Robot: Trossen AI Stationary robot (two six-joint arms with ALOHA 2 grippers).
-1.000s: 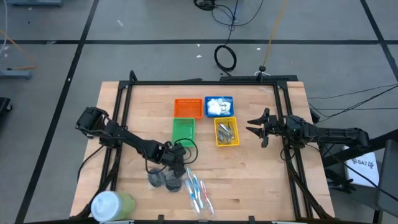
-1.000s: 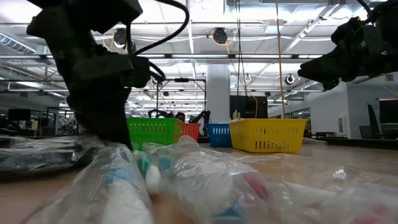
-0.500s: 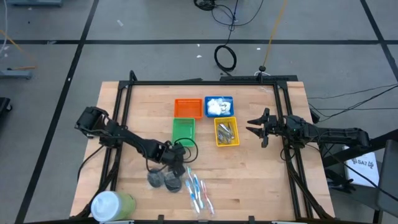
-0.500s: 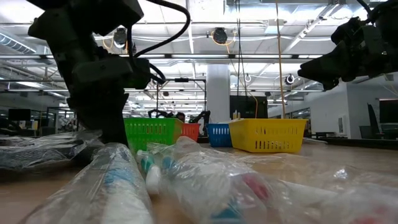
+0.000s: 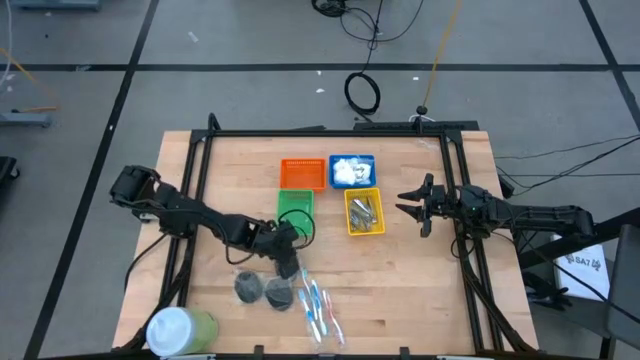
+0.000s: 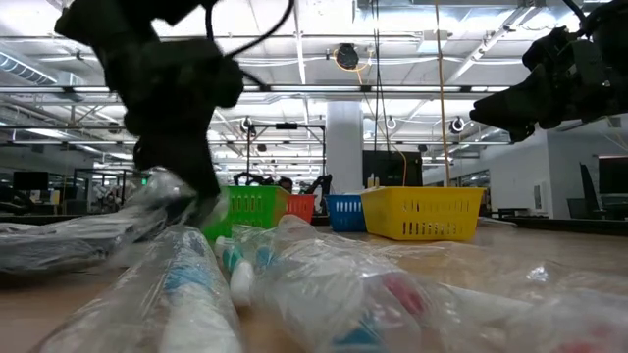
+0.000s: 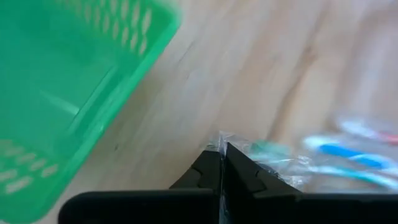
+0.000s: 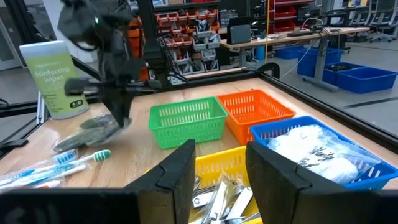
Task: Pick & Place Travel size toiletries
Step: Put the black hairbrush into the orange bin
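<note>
My left gripper (image 5: 288, 266) is shut on the clear wrap of a dark grey disc packet (image 8: 93, 130), in front of the green basket (image 5: 294, 208). A second disc (image 5: 248, 288) lies on the table beside it. Wrapped blue-pink-white toothbrushes (image 5: 316, 306) lie to their right. White packets fill the blue basket (image 5: 352, 170), and silver clippers lie in the yellow basket (image 5: 364, 212). At the table's right edge my right gripper (image 5: 420, 204) is held level and open, with nothing in it. My left gripper pinches the edge of the disc packet's clear wrap (image 7: 221, 140) between its two shut fingers. The fingers (image 8: 122, 115) slant down from the table's left. The packet hangs slanted below them (image 6: 147, 206), its held end raised; its lower end seems to rest on the table.
The orange basket (image 5: 302, 173) stands behind the green one. A big white-and-green tub (image 5: 180, 328) stands at the near left corner. A black frame (image 5: 330, 132) runs round the table. Bare wood lies to the right of the toothbrushes.
My left gripper has taken hold of the disc packet's wrap and risen, drawing back a little toward the green basket. The held end of the packet has lifted off the table and the rest trails below it.
</note>
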